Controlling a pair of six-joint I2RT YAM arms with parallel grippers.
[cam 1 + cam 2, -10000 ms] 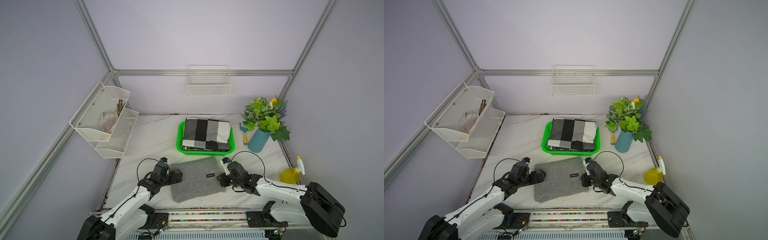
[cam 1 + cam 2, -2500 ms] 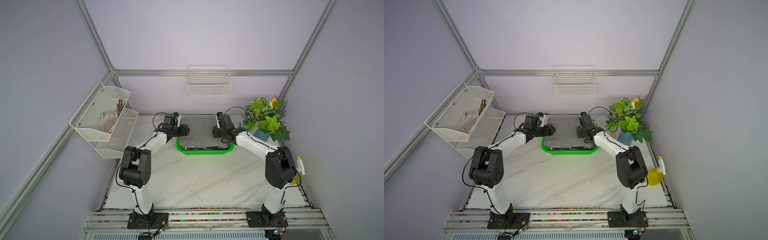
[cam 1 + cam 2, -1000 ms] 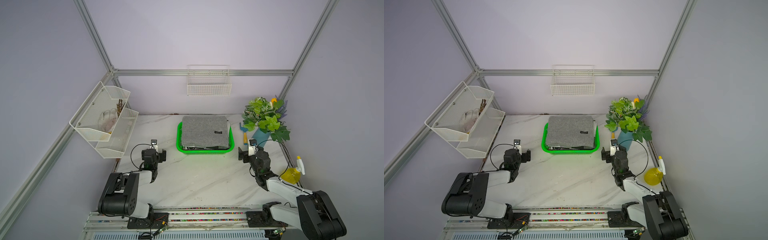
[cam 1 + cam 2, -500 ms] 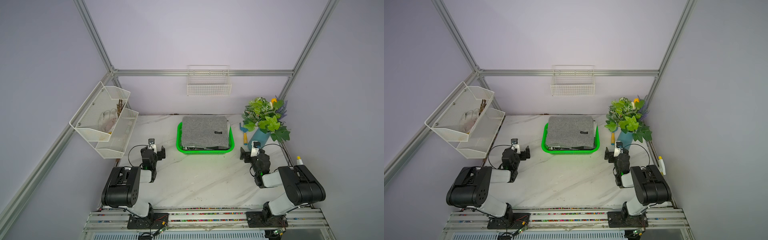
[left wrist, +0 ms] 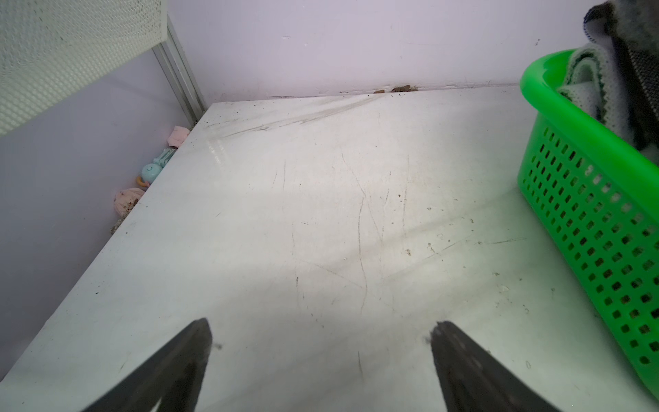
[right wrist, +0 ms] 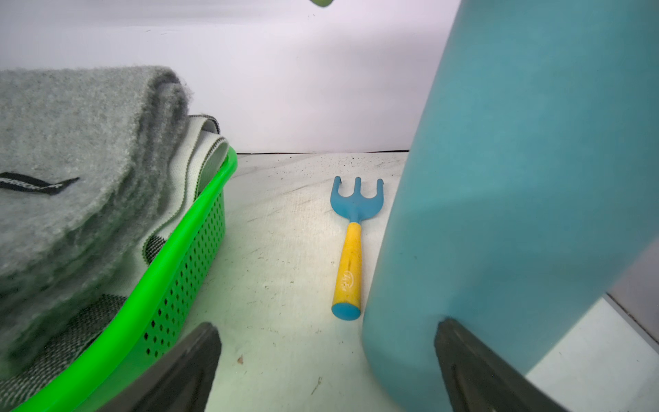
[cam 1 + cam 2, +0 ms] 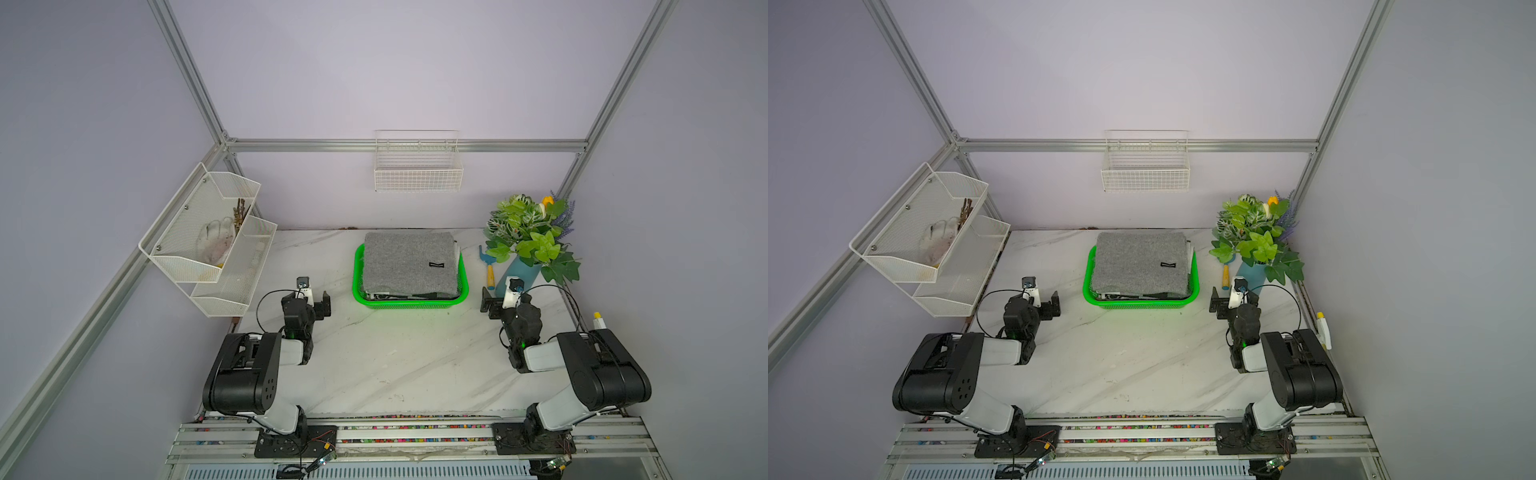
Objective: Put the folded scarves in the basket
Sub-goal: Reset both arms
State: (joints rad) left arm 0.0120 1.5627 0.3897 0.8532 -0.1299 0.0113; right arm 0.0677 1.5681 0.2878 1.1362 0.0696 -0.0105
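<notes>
In the basket (image 7: pixel 409 304) lies the folded scarf (image 7: pixel 409 264) — two o'clock of left gripper (image 7: pixel 311 300), ten of right gripper (image 7: pixel 500 300). Both gape wide, empty.

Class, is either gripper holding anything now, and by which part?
Nothing is held. The left gripper and right gripper are both open and empty; the folded grey scarf lies in the green perforated plastic basket.

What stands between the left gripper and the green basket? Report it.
Nothing visible. Only bare marble tabletop separates the open left gripper from the green basket, and the folded grey scarf already lies inside it.
</notes>
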